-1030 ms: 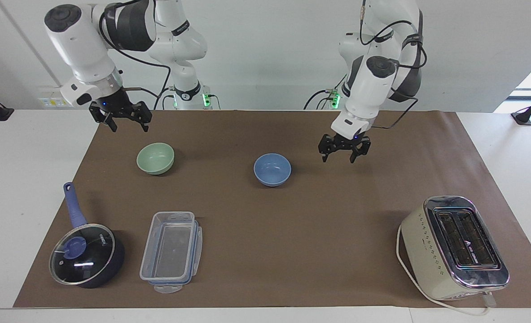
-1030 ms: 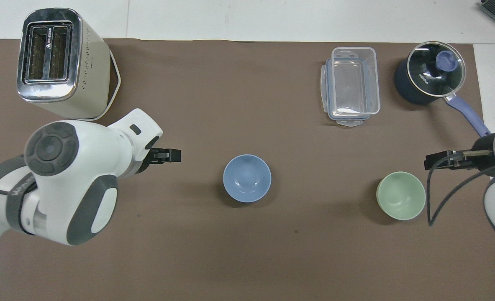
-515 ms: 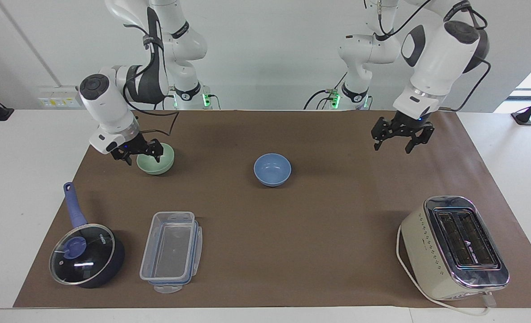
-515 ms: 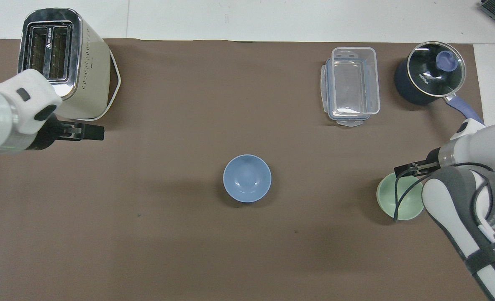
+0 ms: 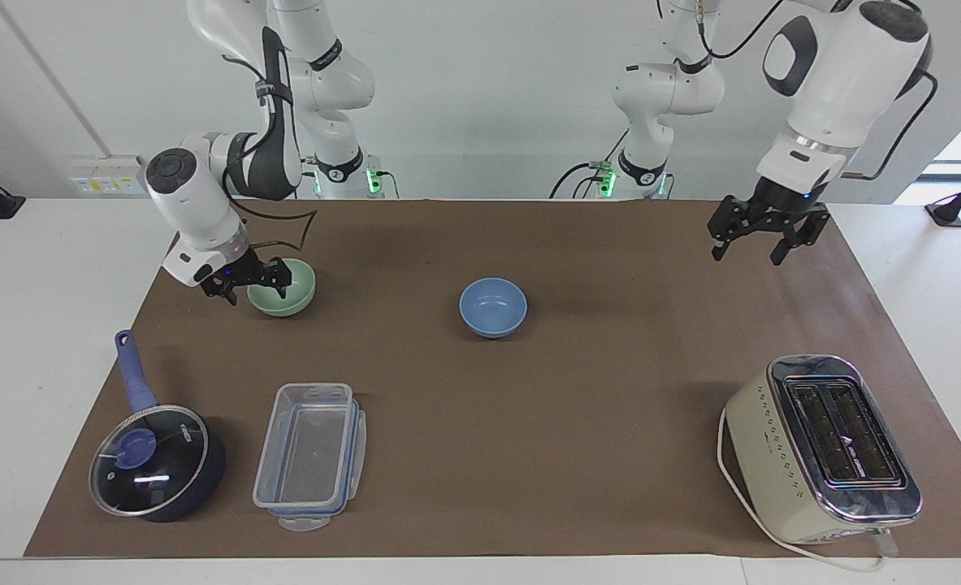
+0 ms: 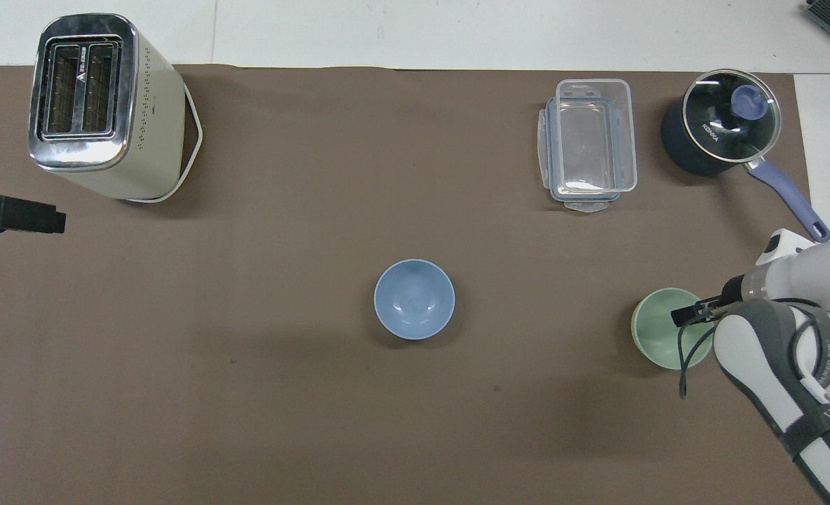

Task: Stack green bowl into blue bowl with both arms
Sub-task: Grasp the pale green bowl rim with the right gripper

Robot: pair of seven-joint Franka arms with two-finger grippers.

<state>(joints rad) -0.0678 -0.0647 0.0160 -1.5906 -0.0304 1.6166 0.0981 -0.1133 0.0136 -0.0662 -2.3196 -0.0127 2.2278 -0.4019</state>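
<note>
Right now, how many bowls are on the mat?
2. The green bowl sits toward the right arm's end of the table, with the right gripper at its rim. The blue bowl sits alone mid-mat. Neither view shows any others.

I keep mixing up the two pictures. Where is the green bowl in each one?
Facing view: the green bowl sits toward the right arm's end of the table, with the right gripper at its rim.
Overhead view: the green bowl is partly covered by the right arm.
Shared landmark: the blue bowl sits mid-table beside it in both views.
</note>
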